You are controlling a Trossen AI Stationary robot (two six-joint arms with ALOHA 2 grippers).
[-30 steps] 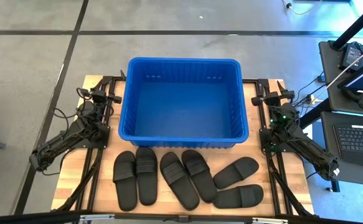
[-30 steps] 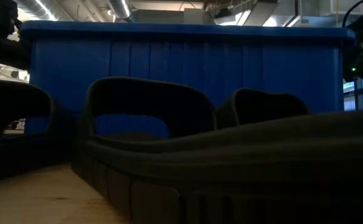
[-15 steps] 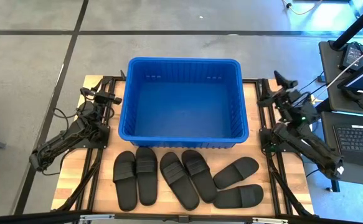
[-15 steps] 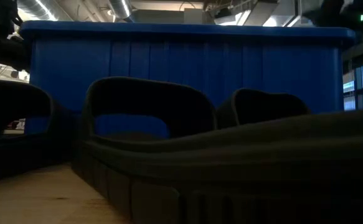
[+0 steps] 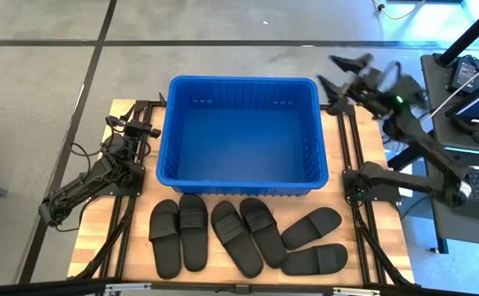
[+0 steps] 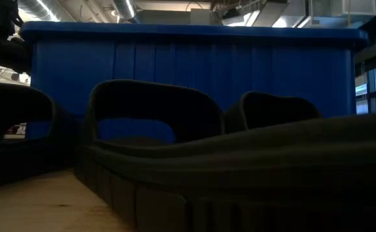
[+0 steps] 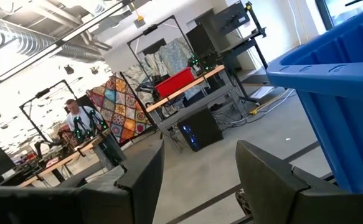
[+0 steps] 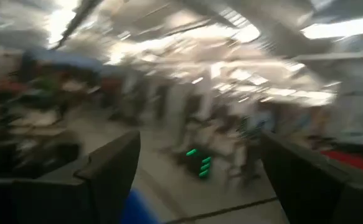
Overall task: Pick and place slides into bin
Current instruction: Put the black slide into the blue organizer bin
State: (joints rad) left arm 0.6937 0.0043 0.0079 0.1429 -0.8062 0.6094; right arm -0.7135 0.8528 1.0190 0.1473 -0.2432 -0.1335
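The blue bin [image 5: 241, 136] stands at the middle of the table's far half, with nothing in it. Several black slides [image 5: 247, 234] lie flat on their soles in a row along the near edge, in front of the bin's near wall; in the low view one slide [image 6: 150, 119] fills the foreground before the bin [image 6: 188, 61]. My left gripper [image 5: 145, 128] waits low beside the bin's left wall, open [image 7: 200, 180]. My right gripper [image 5: 336, 72] is raised high by the bin's far right corner, open wide [image 8: 200, 180], with nothing between its fingers.
Black frame rails [image 5: 362, 238] run along both side edges of the wooden table [image 5: 99, 247]. A desk with a laptop [image 5: 473, 181] stands just past the right edge. Bare wood shows between the slides and the left edge.
My right gripper has risen quickly from low beside the bin's right wall to high by its far right corner, moving toward the far edge and turning as it went. It has stayed open. The slides and the bin have not moved.
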